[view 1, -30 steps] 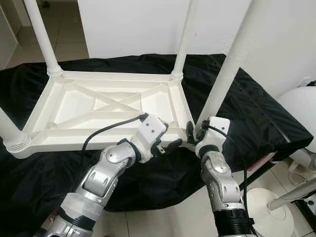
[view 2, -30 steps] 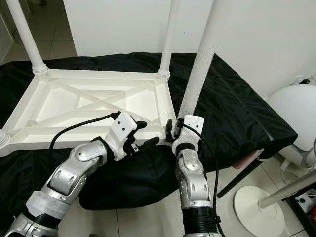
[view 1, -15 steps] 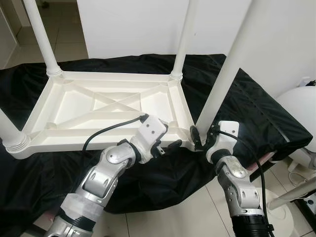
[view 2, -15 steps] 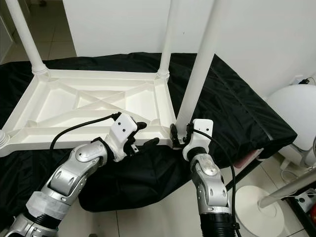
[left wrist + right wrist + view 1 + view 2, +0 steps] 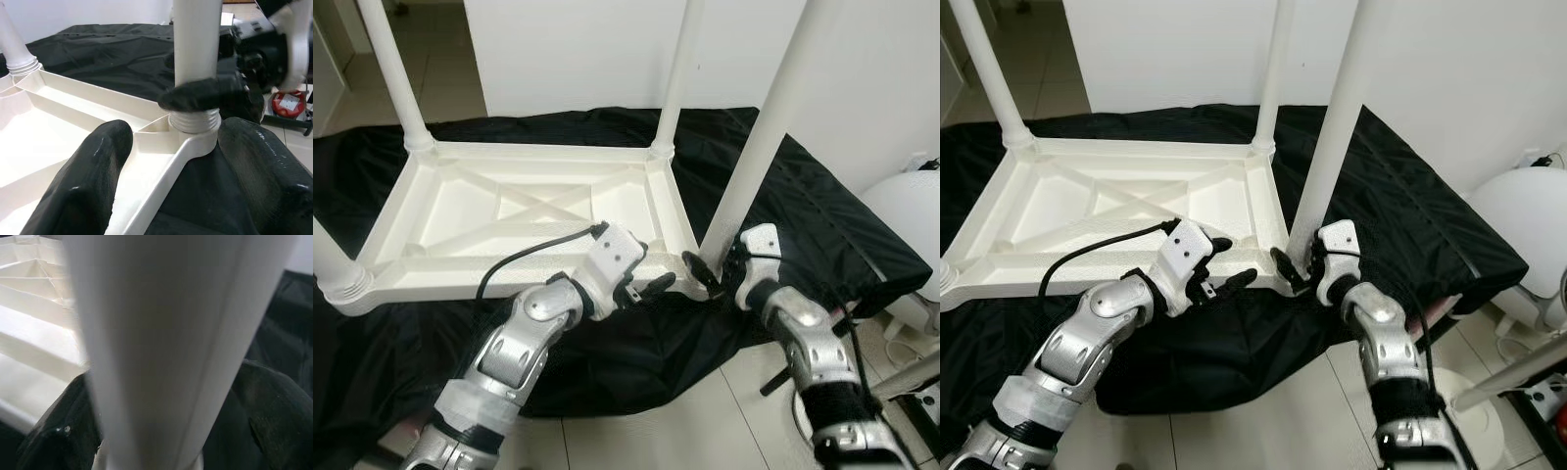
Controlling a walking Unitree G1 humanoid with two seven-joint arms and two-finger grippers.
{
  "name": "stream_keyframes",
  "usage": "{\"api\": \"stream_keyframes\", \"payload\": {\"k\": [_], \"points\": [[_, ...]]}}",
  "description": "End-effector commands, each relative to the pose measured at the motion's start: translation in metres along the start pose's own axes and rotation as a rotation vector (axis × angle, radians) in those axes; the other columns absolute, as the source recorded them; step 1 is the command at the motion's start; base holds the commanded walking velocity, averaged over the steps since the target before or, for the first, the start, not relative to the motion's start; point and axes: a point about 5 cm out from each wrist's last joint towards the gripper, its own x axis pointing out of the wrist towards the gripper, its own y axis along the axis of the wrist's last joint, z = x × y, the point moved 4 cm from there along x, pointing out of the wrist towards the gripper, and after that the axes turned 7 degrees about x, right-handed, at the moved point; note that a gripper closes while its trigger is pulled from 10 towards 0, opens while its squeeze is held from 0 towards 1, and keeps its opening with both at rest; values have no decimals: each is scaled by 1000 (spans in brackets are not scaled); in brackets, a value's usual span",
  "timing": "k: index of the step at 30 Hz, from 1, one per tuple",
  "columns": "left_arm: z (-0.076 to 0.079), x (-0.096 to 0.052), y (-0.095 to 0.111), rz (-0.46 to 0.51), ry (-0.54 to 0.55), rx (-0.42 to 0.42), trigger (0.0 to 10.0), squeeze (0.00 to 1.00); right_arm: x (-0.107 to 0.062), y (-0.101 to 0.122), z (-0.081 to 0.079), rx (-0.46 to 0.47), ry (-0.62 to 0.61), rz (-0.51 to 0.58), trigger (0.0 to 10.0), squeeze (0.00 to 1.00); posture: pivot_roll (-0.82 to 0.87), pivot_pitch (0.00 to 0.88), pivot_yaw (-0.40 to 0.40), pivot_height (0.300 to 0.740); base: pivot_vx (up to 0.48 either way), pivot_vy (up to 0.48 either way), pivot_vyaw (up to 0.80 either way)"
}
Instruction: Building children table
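A white children's table [image 5: 460,284] lies upside down on a black cloth [image 5: 607,343]. Its near right leg [image 5: 759,137] stands in the corner socket, and my right gripper [image 5: 1298,262] is shut on that leg just above its threaded base [image 5: 194,120]. In the right wrist view the leg [image 5: 166,333] sits between both black fingers [image 5: 58,431]. My left gripper [image 5: 1231,260] is open, straddling the table's front rim beside that corner, one finger [image 5: 93,171] inside the frame and one outside over the cloth.
Three more white legs stand in the other corners: far left [image 5: 396,69], far right [image 5: 675,78], near left [image 5: 333,264]. A white rounded object [image 5: 1518,235] and a pole on a round base [image 5: 1449,401] stand on the tiled floor at the right. A white wall is close behind.
My right arm has swung out to the right, and its gripper has turned around the leg's base while keeping hold. The left arm and the table have stayed put.
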Motion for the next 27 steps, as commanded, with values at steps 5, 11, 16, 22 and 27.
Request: {"api": "stream_keyframes", "payload": {"k": [5, 11, 16, 22, 27], "points": [[-1, 1, -2, -13, 5, -10, 10000, 0, 8, -7, -1, -56, 98, -44, 2824, 0, -12, 25, -55, 740, 0, 0, 0], [-2, 0, -1, -11, 13, -9, 10000, 0, 10, -13, -5, -66, 160, -64, 0, 0, -5, 25, -62, 740, 0, 0, 0], [-2, 0, -2, -13, 21, -12, 10000, 0, 4, -27, -10, -54, 214, -106, 0, 0, -4, 26, -64, 740, 0, 0, 0], [-2, 0, -1, -11, 15, -11, 10000, 0, 1, -31, -6, -19, 168, -103, 10000, 0, -13, 26, -57, 740, 0, 0, 0], [-2, 0, -1, -12, 12, -10, 10000, 0, 0, -33, -2, 2, 98, -112, 10000, 0, -16, 27, -57, 740, 0, 0, 0]]}}
